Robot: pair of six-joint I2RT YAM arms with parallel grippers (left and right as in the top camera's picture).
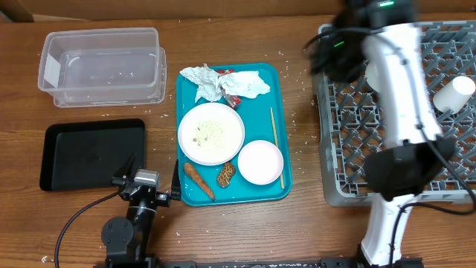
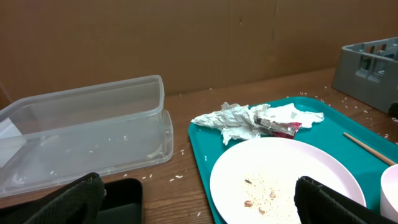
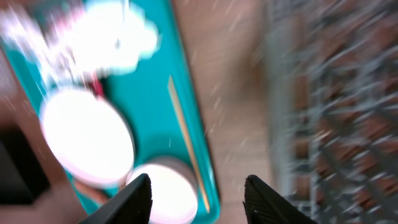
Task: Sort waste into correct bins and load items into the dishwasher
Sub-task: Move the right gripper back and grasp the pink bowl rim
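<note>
On the teal tray [image 1: 262,89] lie crumpled napkins [image 1: 223,83] over a red wrapper [image 1: 227,76], a white plate [image 1: 211,134] with rice crumbs, a white bowl [image 1: 260,161], a carrot [image 1: 198,181] and a brown lump [image 1: 226,174]. The clear tub [image 1: 100,67] and black tray [image 1: 93,152] stand to the left. My left gripper [image 2: 199,208] hangs open and empty by the tray's near left corner. My right gripper [image 3: 199,199] is open and empty, high between the tray and the grey dish rack [image 1: 349,134]. A white cup [image 1: 454,94] lies in the rack.
A thin wooden stick [image 1: 272,126] lies on the tray's right side. Rice grains are scattered on the wood around the tray [image 2: 177,177] and inside the tub. A cardboard wall [image 2: 199,37] closes off the back. My right arm [image 1: 398,97] crosses over the rack.
</note>
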